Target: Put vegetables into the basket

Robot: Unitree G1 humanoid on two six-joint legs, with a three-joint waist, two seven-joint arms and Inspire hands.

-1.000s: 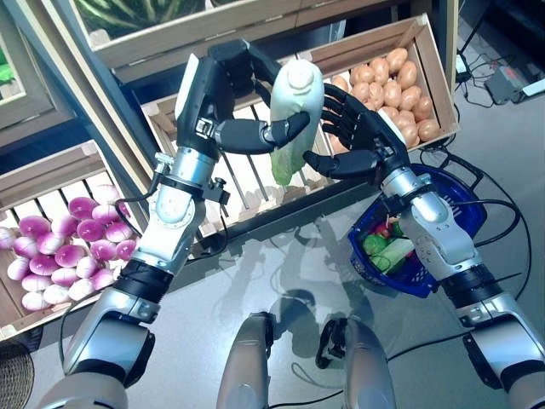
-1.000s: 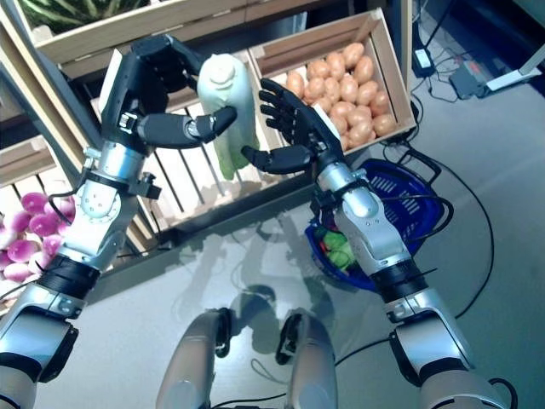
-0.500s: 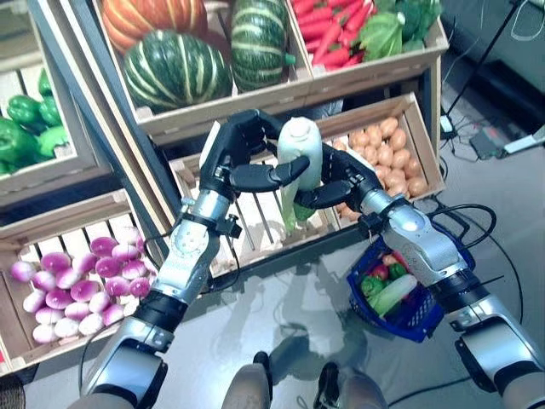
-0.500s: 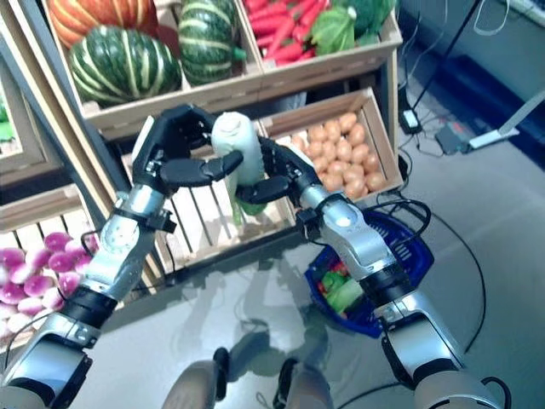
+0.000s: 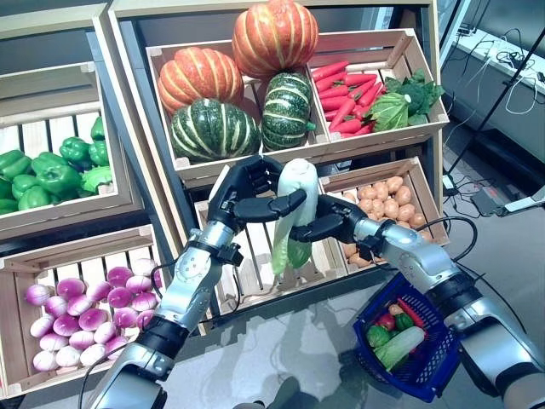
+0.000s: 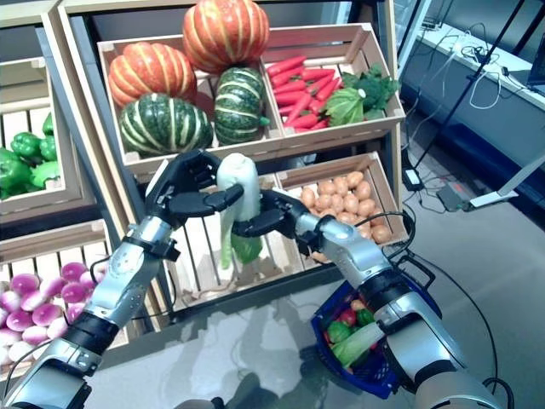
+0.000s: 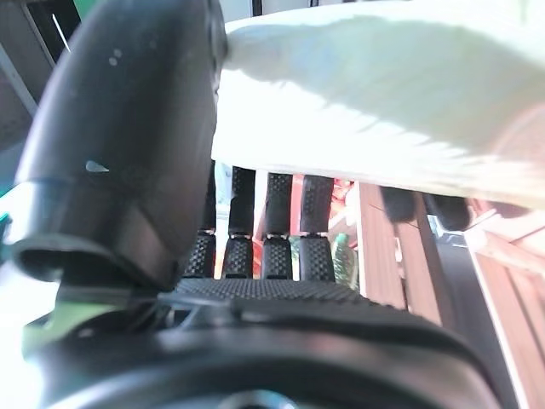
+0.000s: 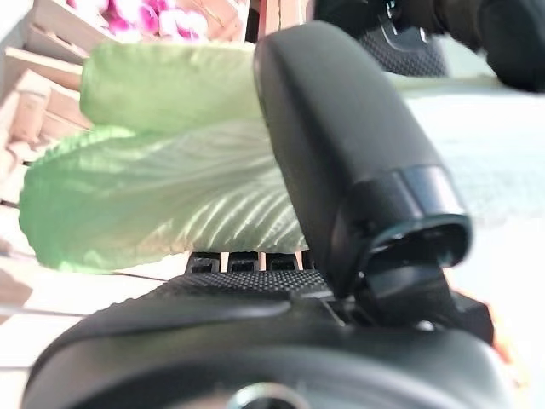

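Note:
A long pale cabbage (image 5: 295, 192), white stalk up and green leaves hanging down, is held upright in front of the shelves. My left hand (image 5: 244, 186) grips its upper part, thumb across the front and fingers behind. My right hand (image 5: 339, 224) is starting to close round it from the other side, lower down. In the right wrist view the thumb (image 8: 349, 153) lies over the green leaves (image 8: 153, 187). In the left wrist view the white stalk (image 7: 383, 119) rests against the thumb (image 7: 128, 145). The blue basket (image 5: 434, 371) sits low at the right, below my right forearm, with several vegetables inside.
Behind the cabbage is a bare slatted crate (image 5: 255, 264). Potatoes (image 5: 387, 200) fill the crate to its right. Pumpkins (image 5: 272, 38) and red vegetables (image 5: 345, 85) are on the shelf above. Green peppers (image 5: 43, 170) and purple bulbs (image 5: 85, 315) lie at the left.
The camera has tilted up, bringing the upper shelves into view. My right hand, open beside the cabbage a second ago, is starting to close round it. The left hand keeps its hold.

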